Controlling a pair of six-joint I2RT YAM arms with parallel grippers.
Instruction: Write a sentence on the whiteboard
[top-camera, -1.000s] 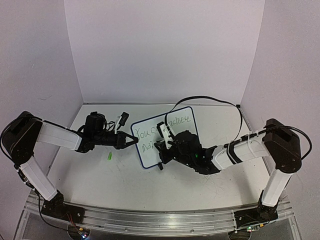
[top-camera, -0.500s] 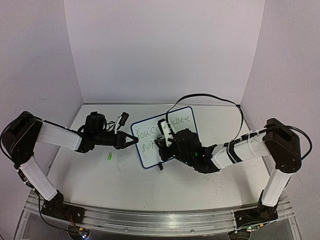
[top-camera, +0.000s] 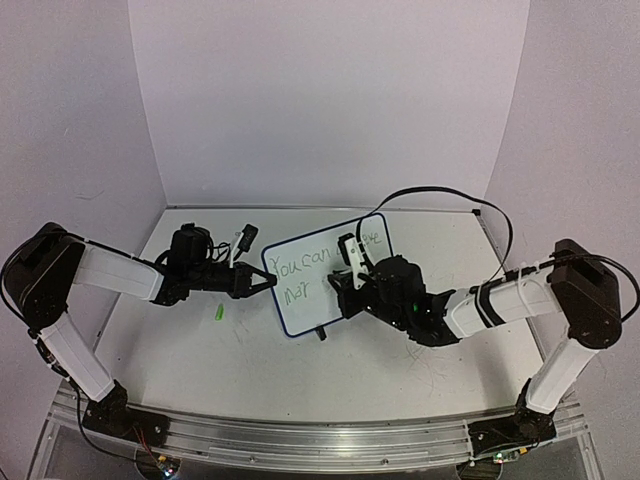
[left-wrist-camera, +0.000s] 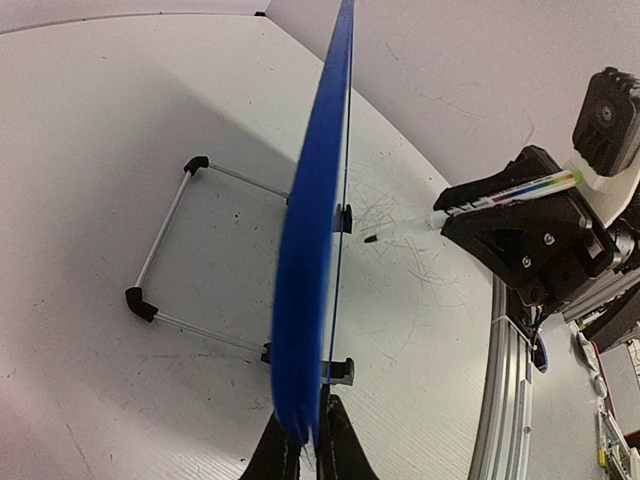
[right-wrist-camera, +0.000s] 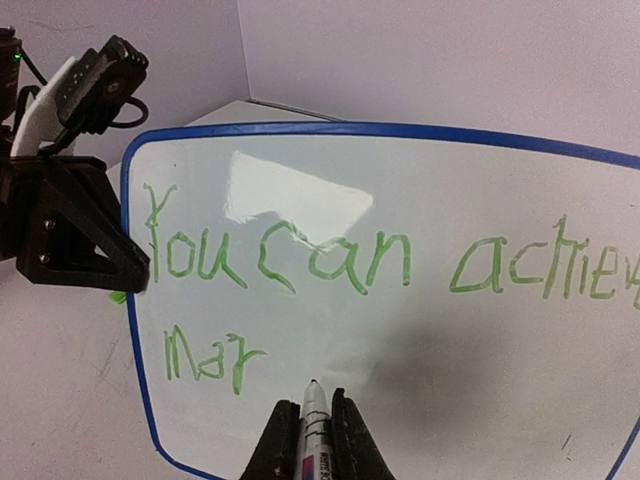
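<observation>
The whiteboard (top-camera: 302, 318) stands tilted at the table's middle, blue-rimmed, and shows edge-on in the left wrist view (left-wrist-camera: 315, 250). My left gripper (top-camera: 268, 283) is shut on its left edge (left-wrist-camera: 308, 450). The green sentence (right-wrist-camera: 280, 255) reads "You can achieve" with "mor" below it (top-camera: 297, 295). My right gripper (right-wrist-camera: 311, 402) is shut on a marker (right-wrist-camera: 315, 445), whose tip points at the board (right-wrist-camera: 460, 390) just right of "mor". In the left wrist view the marker (left-wrist-camera: 470, 205) hangs a short gap off the board face.
A green marker cap (top-camera: 218, 313) lies on the table left of the board. The board's wire stand (left-wrist-camera: 165, 240) reaches out behind it. A black cable (top-camera: 440, 195) arcs over my right arm. An aluminium rail (top-camera: 320, 440) runs along the near edge.
My right gripper has drawn back to the right with the marker, uncovering the word "can". The left gripper and the board have stayed put.
</observation>
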